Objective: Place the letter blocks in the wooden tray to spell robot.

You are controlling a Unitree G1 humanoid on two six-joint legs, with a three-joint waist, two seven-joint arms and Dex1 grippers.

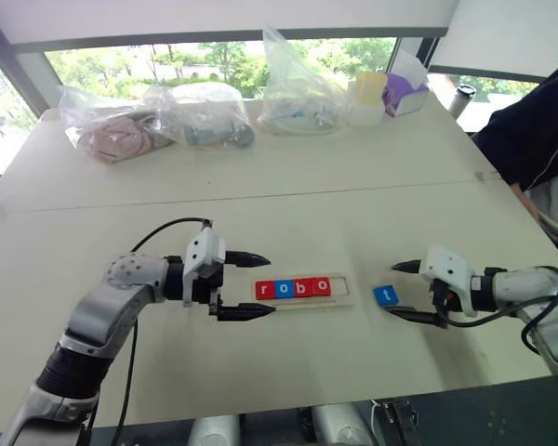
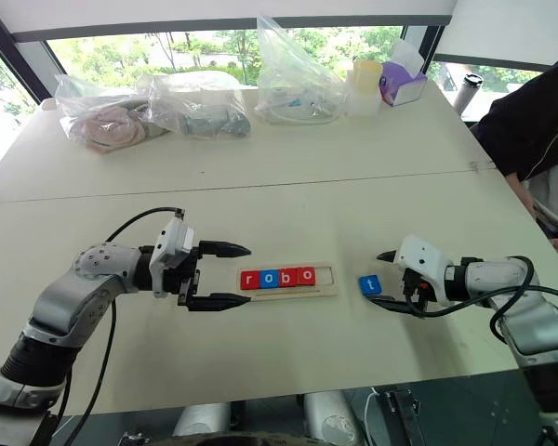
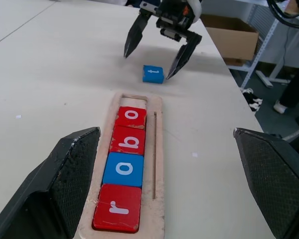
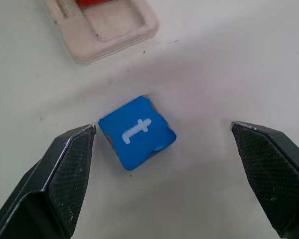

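Fig.: Wooden tray (image 1: 302,302) on desk (image 1: 288,200) w/ four letter blocks (image 1: 293,288) seated, reading r-o-b-o; slot nearest the right arm empty.
Blue "t" block (image 1: 385,295) lies on desk just beside tray's empty end, betw. spread fingers of right end effector (image 1: 397,290), not gripped. Left end effector (image 1: 263,283) spread at tray's "r" end.

Through the right wrist camera I see my right gripper (image 4: 162,174) spread wide, one black finger (image 4: 60,179) on each side of the blue t block (image 4: 137,133), which lies flat on the pale surface (image 4: 229,64), turned askew (nothing touching it). Beyond it sits the wooden tray's (image 4: 102,30) end, its last slot bare.
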